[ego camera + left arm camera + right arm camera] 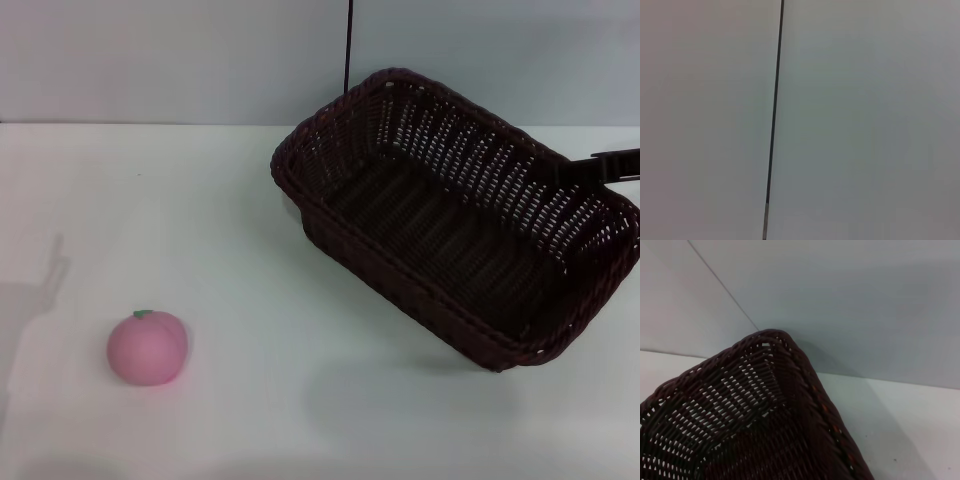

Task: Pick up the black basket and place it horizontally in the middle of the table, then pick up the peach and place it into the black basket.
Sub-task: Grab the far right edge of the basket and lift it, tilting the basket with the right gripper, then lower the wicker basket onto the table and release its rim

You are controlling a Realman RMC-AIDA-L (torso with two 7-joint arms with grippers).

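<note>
Right gripper is closing on the black basket at its far rim, basket standing on open table; peach sitting well apart.

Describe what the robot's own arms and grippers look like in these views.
Very little shows. In the head view only a thin, flat black bar of the right gripper pokes in from the right edge over the black basket. No cables, markings or colours beyond black are visible. The left gripper appears in no view.

Black basket: dark woven wicker, angled diagonally, right side of white tabletop. Peach: pink, upright, front-left, well apart.
</note>
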